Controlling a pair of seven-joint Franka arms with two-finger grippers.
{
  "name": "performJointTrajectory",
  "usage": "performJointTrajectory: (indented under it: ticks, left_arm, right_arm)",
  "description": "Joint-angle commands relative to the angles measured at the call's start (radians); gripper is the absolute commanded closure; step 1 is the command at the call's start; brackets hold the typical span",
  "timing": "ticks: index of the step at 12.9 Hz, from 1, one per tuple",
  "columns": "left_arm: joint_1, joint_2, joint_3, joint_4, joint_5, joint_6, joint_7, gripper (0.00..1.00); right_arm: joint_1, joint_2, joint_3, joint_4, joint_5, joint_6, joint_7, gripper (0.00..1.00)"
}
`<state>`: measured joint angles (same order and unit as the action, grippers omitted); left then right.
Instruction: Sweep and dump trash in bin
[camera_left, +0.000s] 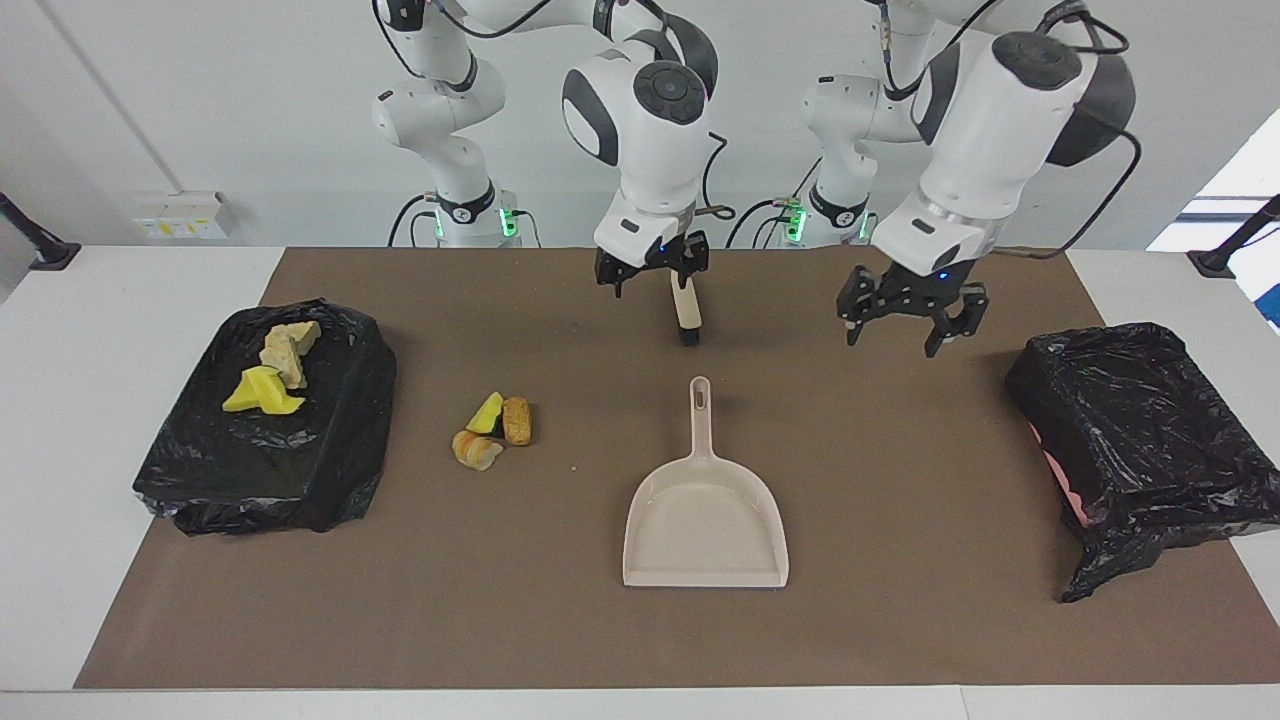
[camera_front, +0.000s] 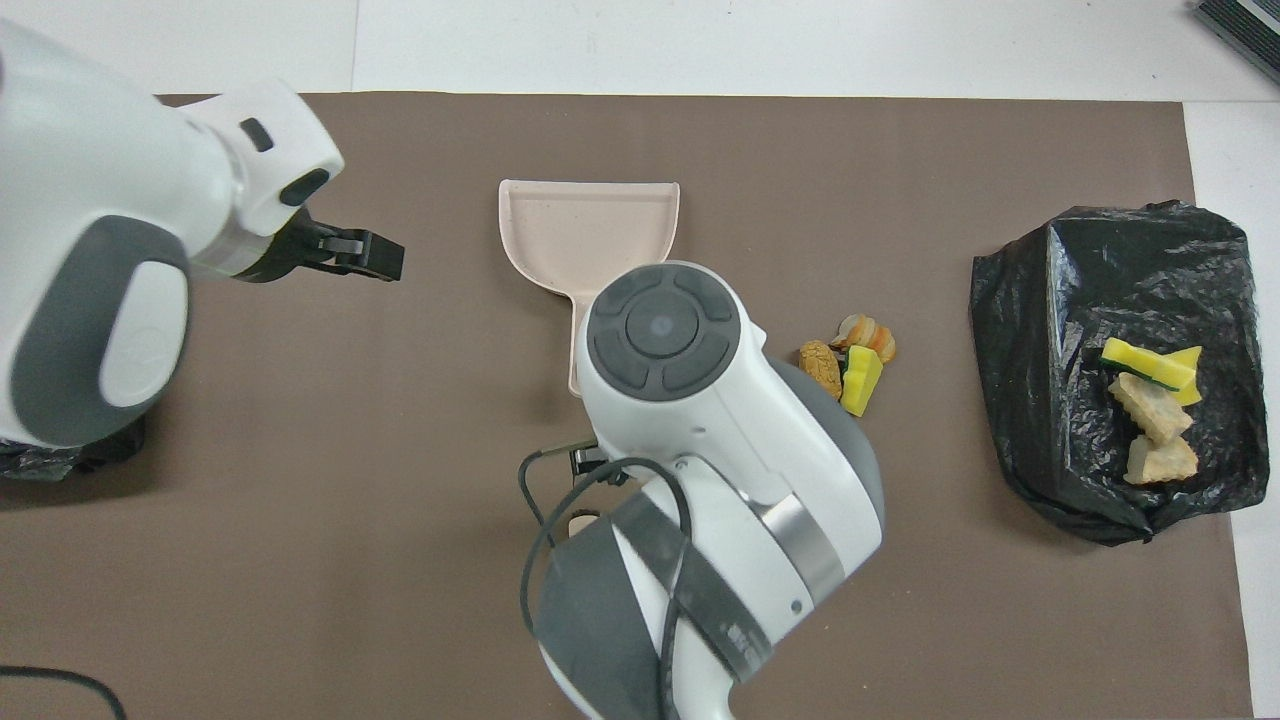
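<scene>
The beige dustpan (camera_left: 705, 525) (camera_front: 590, 228) lies flat mid-mat, its handle toward the robots, and nothing is holding it. Three trash scraps (camera_left: 496, 430) (camera_front: 845, 365) sit on the mat beside it, toward the right arm's end. More trash (camera_left: 272, 368) (camera_front: 1150, 410) rests on the black-bagged bin (camera_left: 300, 470) (camera_front: 1060, 300) at that end. My right gripper (camera_left: 652, 280) hangs open above a small beige brush (camera_left: 686, 312) that lies nearer the robots than the dustpan. My left gripper (camera_left: 905, 335) (camera_front: 370, 258) is open and empty over the mat beside the dustpan.
A second black-bagged bin (camera_left: 1140, 430) with a pink side stands at the left arm's end of the brown mat (camera_left: 900, 620). In the overhead view, the right arm's wrist covers the dustpan's handle and most of the brush.
</scene>
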<state>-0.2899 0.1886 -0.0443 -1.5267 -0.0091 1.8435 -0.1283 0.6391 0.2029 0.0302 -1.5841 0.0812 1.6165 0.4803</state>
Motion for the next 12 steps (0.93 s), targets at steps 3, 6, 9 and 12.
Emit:
performJointTrajectory:
  ticks: [3, 6, 9, 12]
  left_arm:
    - [-0.124, 0.122, 0.012, -0.004, 0.005, 0.129, -0.198, 0.0]
    - [-0.192, 0.161, 0.014, -0.059, 0.006, 0.235, -0.295, 0.0]
    - [-0.239, 0.166, 0.012, -0.167, 0.006, 0.356, -0.315, 0.0]
    - [-0.252, 0.21, 0.014, -0.179, 0.011, 0.416, -0.336, 0.0]
  right_arm:
    - [0.088, -0.254, -0.001, -0.449, 0.145, 0.243, 0.099, 0.0]
    - [0.129, -0.347, -0.001, -0.608, 0.195, 0.286, 0.115, 0.0]
    - [0.235, -0.339, -0.001, -0.709, 0.204, 0.429, 0.213, 0.0]
    - [0.306, -0.321, -0.001, -0.75, 0.224, 0.491, 0.265, 0.0]
